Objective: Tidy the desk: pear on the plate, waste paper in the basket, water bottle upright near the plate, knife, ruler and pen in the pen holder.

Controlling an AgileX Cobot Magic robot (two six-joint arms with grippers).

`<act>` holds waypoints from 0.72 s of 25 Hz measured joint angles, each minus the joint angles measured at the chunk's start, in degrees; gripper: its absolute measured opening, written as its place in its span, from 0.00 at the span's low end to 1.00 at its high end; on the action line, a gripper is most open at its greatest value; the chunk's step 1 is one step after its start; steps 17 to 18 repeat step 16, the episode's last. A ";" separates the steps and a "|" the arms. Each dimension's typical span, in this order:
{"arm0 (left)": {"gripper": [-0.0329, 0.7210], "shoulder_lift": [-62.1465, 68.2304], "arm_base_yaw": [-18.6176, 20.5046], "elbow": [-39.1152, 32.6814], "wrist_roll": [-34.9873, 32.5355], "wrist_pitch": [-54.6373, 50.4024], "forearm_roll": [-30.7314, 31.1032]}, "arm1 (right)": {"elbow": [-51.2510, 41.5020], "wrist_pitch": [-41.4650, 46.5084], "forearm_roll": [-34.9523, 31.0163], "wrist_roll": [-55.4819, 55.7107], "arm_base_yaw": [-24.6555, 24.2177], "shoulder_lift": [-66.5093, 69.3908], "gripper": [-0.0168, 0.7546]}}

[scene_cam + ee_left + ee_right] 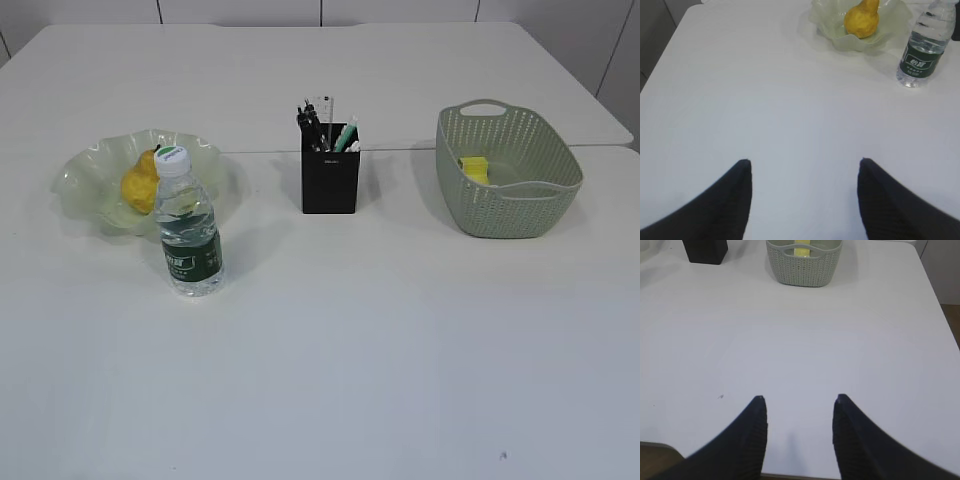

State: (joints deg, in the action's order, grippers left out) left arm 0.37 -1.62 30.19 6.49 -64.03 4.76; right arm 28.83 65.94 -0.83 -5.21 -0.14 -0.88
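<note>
Lab-style test room or plain office. Bare white tabletop (400, 380), a second white one butted behind it, seam visible. Pale panelled wall (400, 10) at the back. Props staged in a row: black pen holder (329, 182) with pens, green basket (507, 172), glass plate (95, 175).

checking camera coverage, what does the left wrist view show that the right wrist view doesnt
Only the left wrist view shows the pear lying in the plate, the upright water bottle beside it, and the open left tool.

Only the right wrist view shows the basket with the waste paper inside, the pen holder, and the open right tool.

Both show the desk, bare beneath the tools.
</note>
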 joint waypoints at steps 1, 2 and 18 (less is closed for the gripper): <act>0.66 0.00 0.00 0.00 -0.42 0.00 -0.27 | 0.00 0.00 0.00 0.00 0.00 0.00 0.44; 0.66 0.00 0.00 0.00 -0.64 0.00 -0.49 | 0.00 0.00 0.00 -0.09 0.00 0.00 0.44; 0.66 0.00 0.00 0.00 -1.25 0.00 -0.72 | 0.00 0.00 0.00 -0.09 0.00 0.00 0.44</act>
